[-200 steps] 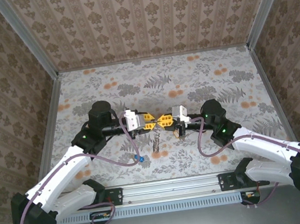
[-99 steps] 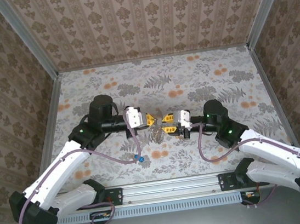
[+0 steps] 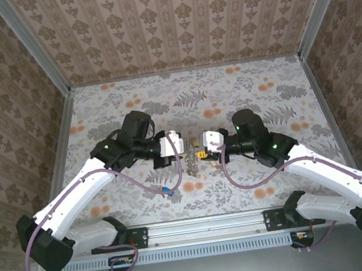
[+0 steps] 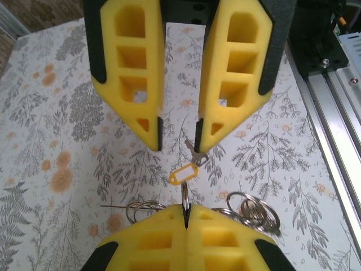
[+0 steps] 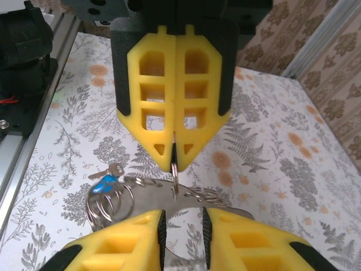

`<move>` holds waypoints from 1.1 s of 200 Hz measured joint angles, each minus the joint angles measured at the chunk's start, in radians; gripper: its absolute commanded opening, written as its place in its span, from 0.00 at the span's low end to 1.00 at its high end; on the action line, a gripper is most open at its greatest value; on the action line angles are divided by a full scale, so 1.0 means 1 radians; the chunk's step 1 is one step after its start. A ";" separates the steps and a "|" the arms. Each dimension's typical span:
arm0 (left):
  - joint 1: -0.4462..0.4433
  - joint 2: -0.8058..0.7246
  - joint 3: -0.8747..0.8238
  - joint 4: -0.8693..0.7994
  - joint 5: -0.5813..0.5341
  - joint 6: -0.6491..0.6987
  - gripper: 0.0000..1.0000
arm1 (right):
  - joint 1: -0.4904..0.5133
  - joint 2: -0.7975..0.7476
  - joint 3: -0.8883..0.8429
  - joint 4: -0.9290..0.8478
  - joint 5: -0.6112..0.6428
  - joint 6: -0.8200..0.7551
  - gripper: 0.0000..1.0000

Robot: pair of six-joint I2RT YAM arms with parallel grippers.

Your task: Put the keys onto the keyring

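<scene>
- Left pincer has the blue-headed key lying on the bench to its near side.
- It is clamped on the keyring, held edge-on.
- Right pincer, jaws apart, faces it from the right; the yellow-headed key lies on the bench below.

**Lighting even; close range slightly soft**

Bright, diffuse light from above. Shadows on the table are faint and soft-edged. No harsh glare, only small glints on the keyring. In the wrist views the nearest yellow pads are slightly out of focus, with wide-angle stretch at the edges.
</scene>
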 measured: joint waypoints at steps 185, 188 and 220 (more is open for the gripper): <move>-0.003 0.034 0.026 -0.037 0.003 0.005 0.00 | 0.047 0.073 0.015 0.061 0.044 0.044 0.17; -0.004 0.034 0.026 -0.037 0.002 0.005 0.00 | 0.047 0.073 0.014 0.061 0.043 0.045 0.18; -0.004 0.034 0.026 -0.038 0.003 0.005 0.00 | 0.047 0.073 0.003 0.081 0.046 0.054 0.16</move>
